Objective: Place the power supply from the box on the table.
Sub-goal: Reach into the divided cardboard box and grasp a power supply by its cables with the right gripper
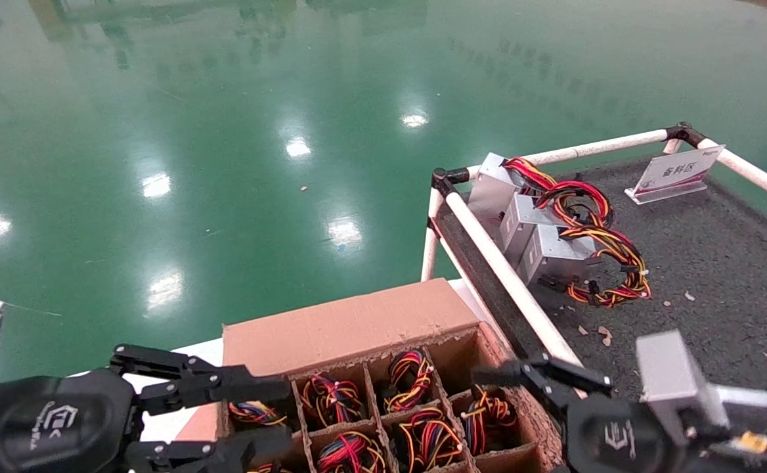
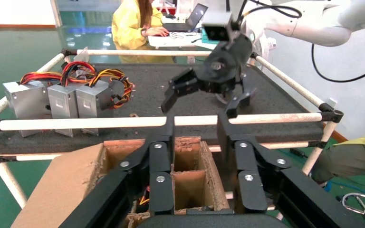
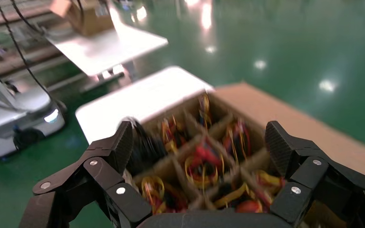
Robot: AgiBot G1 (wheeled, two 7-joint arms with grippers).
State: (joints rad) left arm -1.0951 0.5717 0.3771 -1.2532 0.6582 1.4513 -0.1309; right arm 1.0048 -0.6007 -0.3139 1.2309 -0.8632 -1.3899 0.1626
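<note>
Nearest to me, my left gripper (image 1: 262,420) hangs with its fingers slightly apart and empty at the left edge of the box (image 1: 350,328), while my right gripper (image 1: 521,387) is wide open, holding nothing, over the box's right edge beside the white rail. Every cell of the cardboard grid I can see holds coiled red, yellow and orange wires, so I cannot tell which one is the power supply. Beyond the rail, three silver units (image 1: 528,223) stand in a row on the table (image 1: 718,263) near a sign card (image 1: 676,172).
</note>
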